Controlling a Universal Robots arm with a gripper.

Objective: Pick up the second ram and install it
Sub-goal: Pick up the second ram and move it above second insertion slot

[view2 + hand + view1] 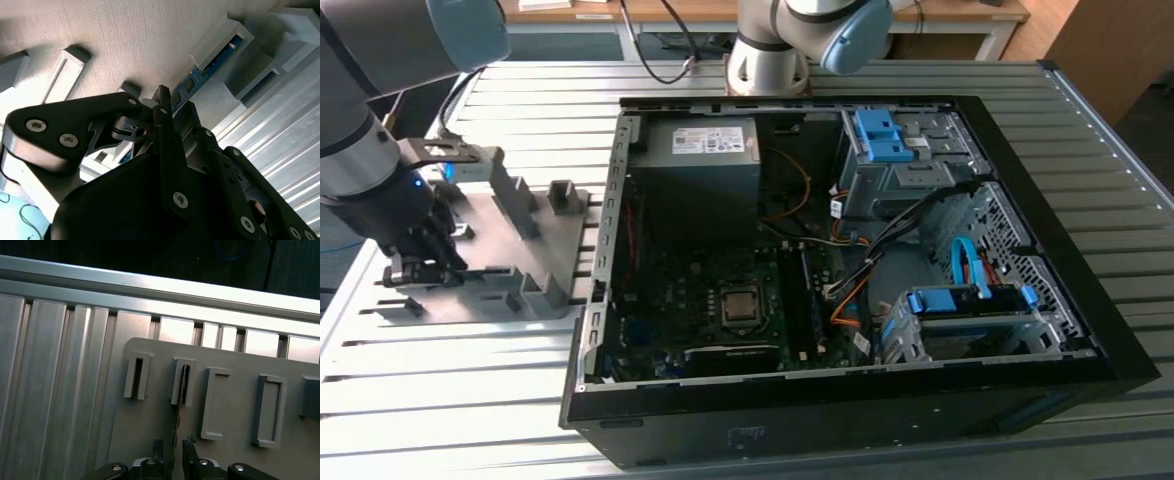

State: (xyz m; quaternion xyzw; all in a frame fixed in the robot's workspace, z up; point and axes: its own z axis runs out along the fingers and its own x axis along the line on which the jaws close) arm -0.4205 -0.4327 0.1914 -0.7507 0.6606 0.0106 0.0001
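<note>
Your fingers (189,444) stand slightly apart, one on each side of the second ram (178,416), and are not clamped on it. In the first wrist view a sliver of grey shows between the stick and at least one fingertip. There the ram shows edge-on as a thin dark line. One end sits in a slotted grey block (193,385) and the other runs in between your fingertips.

In the second wrist view the second ram (205,72) shows its blue-green face with small chips. It stands on its long edge in the fixture and passes behind one of the fingers (167,145).

In the exterior view your arm (374,190) reaches down over the grey fixture plate (487,225). The plate lies on the slatted bench (454,400) at about 9 o'clock from the open computer case (854,420). The plate and the case are just beside each other.
</note>
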